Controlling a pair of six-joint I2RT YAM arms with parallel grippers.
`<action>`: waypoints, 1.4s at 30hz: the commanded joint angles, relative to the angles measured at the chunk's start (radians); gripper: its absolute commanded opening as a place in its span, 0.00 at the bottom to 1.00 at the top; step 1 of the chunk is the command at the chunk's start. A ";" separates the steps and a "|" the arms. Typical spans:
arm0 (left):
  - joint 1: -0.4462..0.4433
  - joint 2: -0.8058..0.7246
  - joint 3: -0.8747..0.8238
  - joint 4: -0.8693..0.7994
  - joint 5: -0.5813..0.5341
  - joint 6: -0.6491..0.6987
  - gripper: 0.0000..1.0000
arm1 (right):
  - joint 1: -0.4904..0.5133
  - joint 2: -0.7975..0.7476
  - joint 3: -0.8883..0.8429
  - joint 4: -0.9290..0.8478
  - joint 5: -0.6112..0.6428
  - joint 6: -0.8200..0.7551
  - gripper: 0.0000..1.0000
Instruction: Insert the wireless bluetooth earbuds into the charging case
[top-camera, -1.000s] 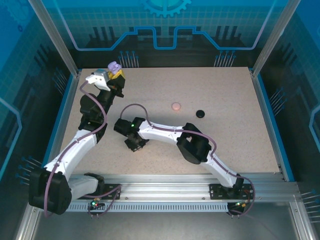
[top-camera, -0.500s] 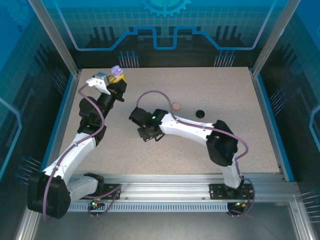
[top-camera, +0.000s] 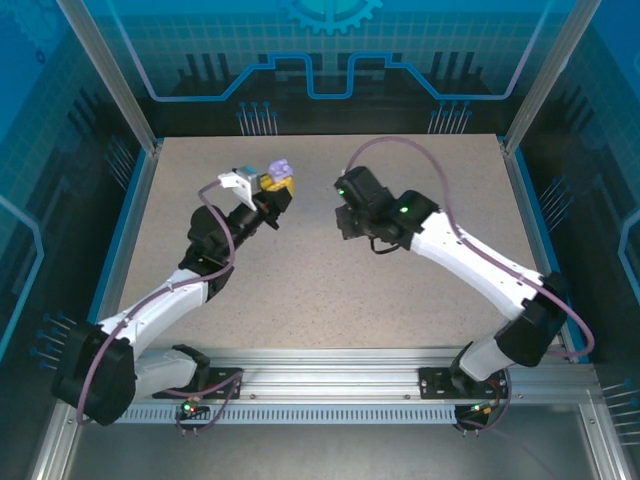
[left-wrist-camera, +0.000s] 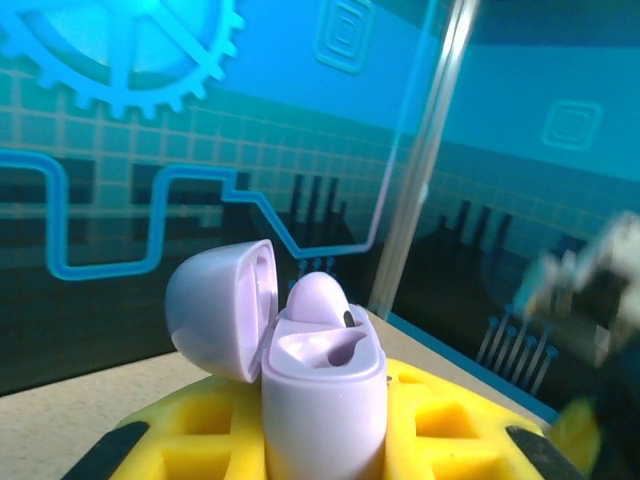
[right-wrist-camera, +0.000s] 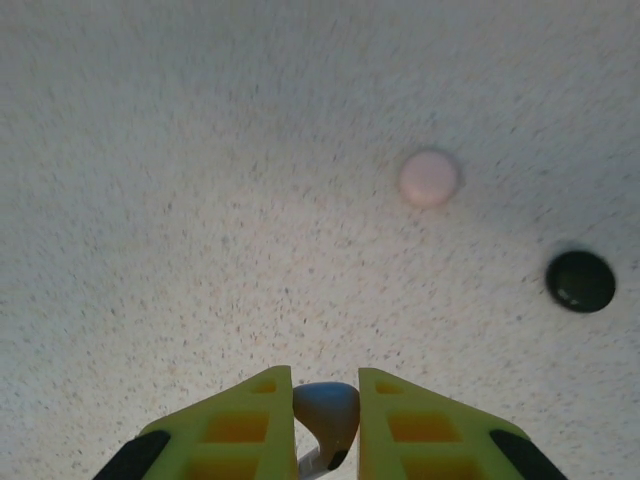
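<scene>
Motion first: found the right arm (top-camera: 470, 260) swung away from the near-left middle of the surface (top-camera: 320, 300) within the last second, out across it and up toward the far centre. Tracked the left arm (top-camera: 170, 300) off the far-left corner toward the same spot. Found the two hands facing each other over the far half, near but apart.

Saw the right hand (right-wrist-camera: 326, 392) clamped on a pale lilac earbud (right-wrist-camera: 328, 408), rounded head up between the yellow fingers (right-wrist-camera: 240, 420). Saw the left hand (left-wrist-camera: 325, 445) shut tight on the lilac charging case (left-wrist-camera: 322, 395), held upright with its lid (left-wrist-camera: 215, 305) hinged open to one side. Counted a second earbud (left-wrist-camera: 315, 298) already seated and an empty socket (left-wrist-camera: 335, 350) beside it. Judged the carry as nearly over and the insertion as not yet begun. Reckoned lining the stem up with that open socket the delicate part, given such a small, smooth piece and a case held in mid-air.

Beyond the right hand, spotted a pink round case (right-wrist-camera: 430, 178) and a black round case (right-wrist-camera: 580, 281) lying on the surface, apart from each other and off the path. Made out only bare surface under the gap between the hands. Judged the raised lid the one thing likely to crowd the approach.
</scene>
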 joint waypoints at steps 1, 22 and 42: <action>-0.035 0.020 -0.022 0.094 0.060 0.042 0.00 | -0.009 -0.050 0.066 -0.003 0.017 -0.090 0.18; -0.180 0.007 -0.035 0.104 0.137 0.199 0.00 | 0.081 -0.161 0.184 0.177 -0.160 -0.373 0.18; -0.219 0.008 0.026 0.073 0.119 0.313 0.00 | 0.121 -0.185 0.112 0.230 -0.234 -0.479 0.17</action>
